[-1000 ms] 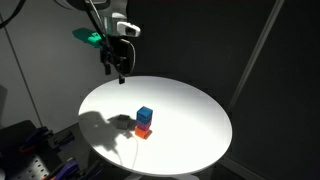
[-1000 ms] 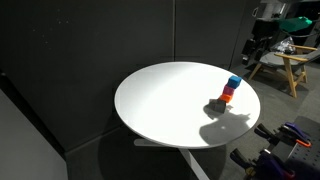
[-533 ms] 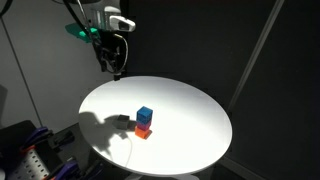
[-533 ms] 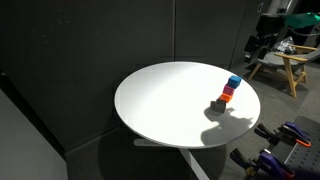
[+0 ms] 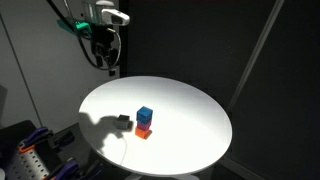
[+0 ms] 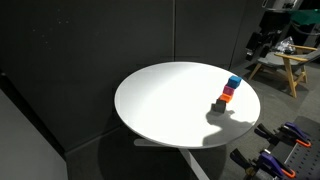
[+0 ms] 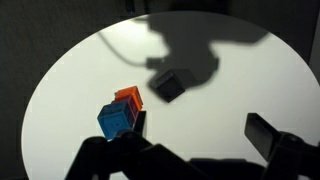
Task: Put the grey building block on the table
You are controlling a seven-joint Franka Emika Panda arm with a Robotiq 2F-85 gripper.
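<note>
The grey building block (image 5: pixel 124 123) lies alone on the white round table (image 5: pixel 195 125), just beside the stack of a blue block on a magenta block on an orange-red block (image 5: pixel 144 131). It also shows in an exterior view (image 6: pixel 218 103) and in the wrist view (image 7: pixel 168 84), in the arm's shadow. My gripper (image 5: pixel 108 66) hangs high above the table's far edge, apart from all blocks. In the wrist view its jaws stand wide apart with nothing between them (image 7: pixel 190 150). In an exterior view the gripper (image 6: pixel 262 45) is at the right edge of the picture.
A wooden stool or frame (image 6: pixel 290 68) stands beyond the table. Racks with coloured parts (image 5: pixel 35 160) sit low beside the table. Dark curtains surround the scene.
The arm has kept rising and drawing back from the table, away from the blocks. The grey block and the stack have not moved.
</note>
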